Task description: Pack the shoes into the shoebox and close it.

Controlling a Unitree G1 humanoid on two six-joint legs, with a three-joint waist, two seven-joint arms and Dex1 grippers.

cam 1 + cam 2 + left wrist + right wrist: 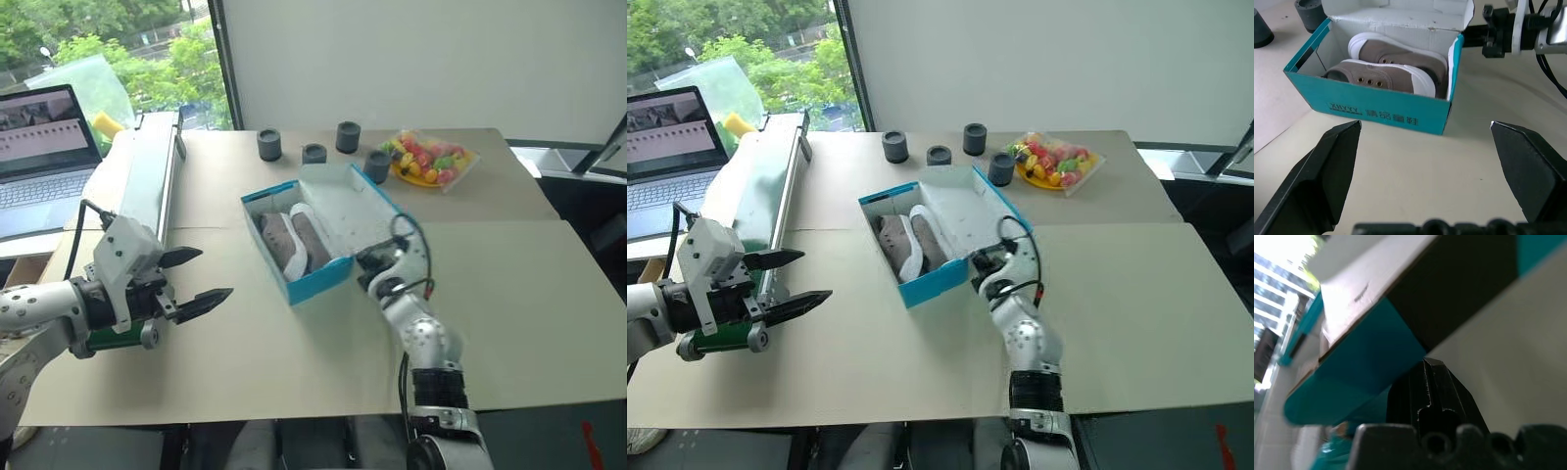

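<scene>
Lying side by side inside the turquoise shoebox, the shoes sit ahead of the wide-open left hand; the closed right hand presses under its lid.

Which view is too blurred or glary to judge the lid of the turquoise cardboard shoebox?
Right wrist view: soft throughout, the turquoise cardboard shoebox too close to focus, window glare at one corner. Left wrist view: crisp on the grey-taupe sneakers. Head views: evenly lit, bright window behind the open laptop, soft shadows.

A lab or office: laptop by a window, cardboard-covered table.
</scene>
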